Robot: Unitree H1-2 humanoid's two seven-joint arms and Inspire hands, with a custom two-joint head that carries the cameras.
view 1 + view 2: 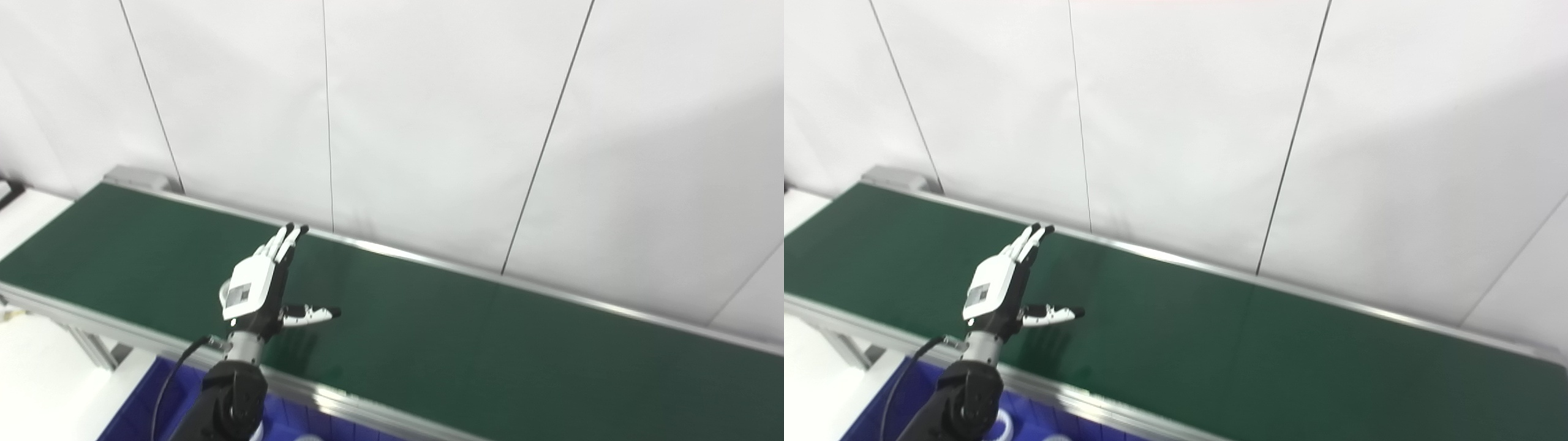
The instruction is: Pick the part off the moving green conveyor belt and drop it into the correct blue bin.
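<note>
the left hand [254,291] is shown raised over the near half of the green conveyor belt [429,324], its white back turned toward the cameras, the fingers [283,240] held straight and close together and pointing toward the far rail [1164,260], the thumb [312,314] spread out to the side. nothing is held in it; the hand is open. this posture is judged to be a waiting one: with the palm facing along the belt and the thumb apart from the fingers, a gap is kept ready into which an arriving object could be received and closed upon. the part itself is mostly hidden behind the hand, only its white curved edge showing on the belt just to the left, and it cannot be told from which end it has come. a blue bin [138,407] is set just below the near rail [343,401], directly under the forearm, so that only a short withdrawal would be needed for a drop; pale items are glimpsed at its lower edge but cannot be identified. the right hand is not in view. the pick is judged not yet begun.
</note>
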